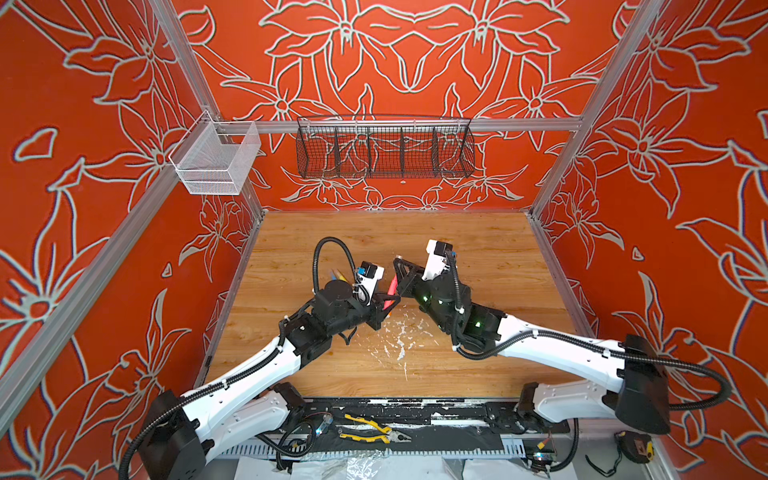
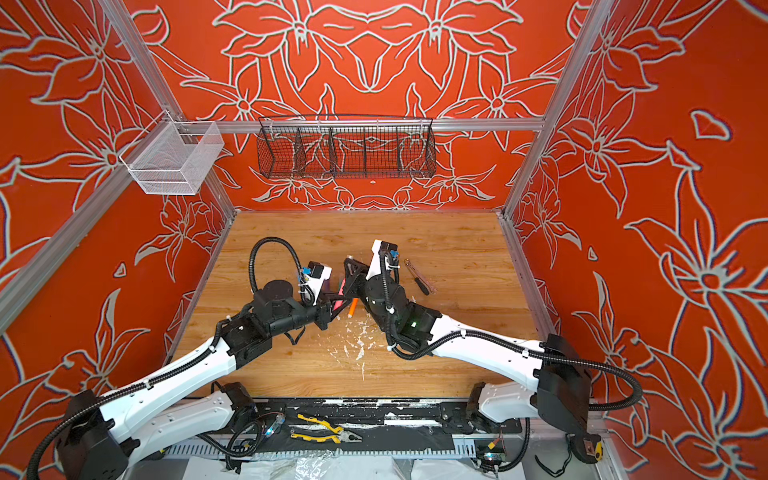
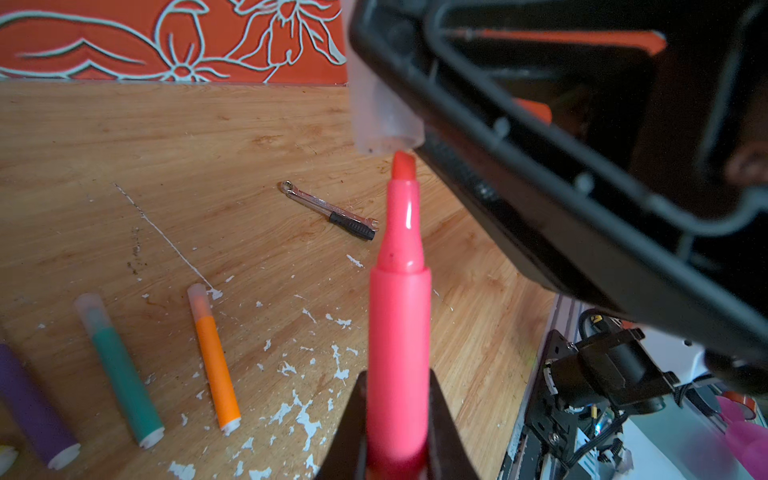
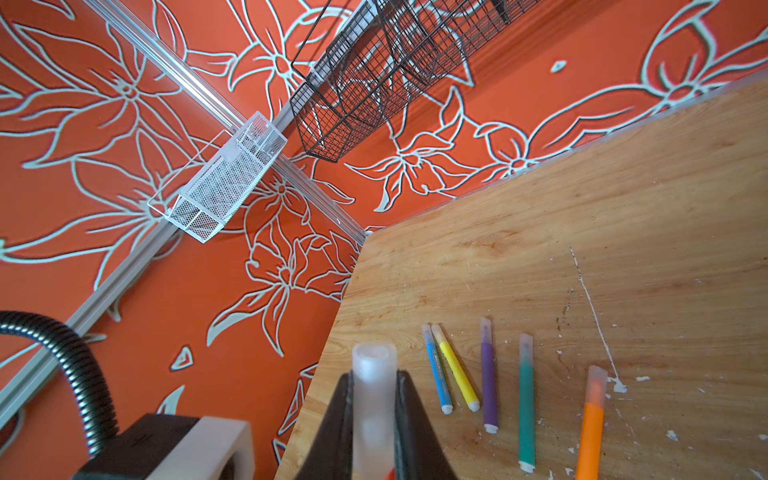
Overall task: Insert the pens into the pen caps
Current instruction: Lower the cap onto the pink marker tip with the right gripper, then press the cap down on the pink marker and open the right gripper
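Note:
My left gripper (image 3: 399,378) is shut on a pink-red pen (image 3: 399,299), bare felt tip pointing up. My right gripper (image 4: 374,378) is shut on a clear pen cap (image 4: 373,390). In the left wrist view the cap (image 3: 380,112) hangs directly over the tip, its mouth just short of touching. In both top views the grippers meet mid-table around the pen (image 1: 390,291) (image 2: 341,297). Five capped pens lie side by side on the wood: blue (image 4: 436,370), yellow (image 4: 455,368), purple (image 4: 489,374), green (image 4: 526,395) and orange (image 4: 592,424).
A dark-handled metal tool (image 3: 330,210) lies on the table beyond the grippers. White paint flecks (image 1: 395,336) dot the wood. A black wire basket (image 1: 384,149) and a white mesh basket (image 1: 216,160) hang on the walls. Yellow pliers (image 1: 374,430) rest on the front rail.

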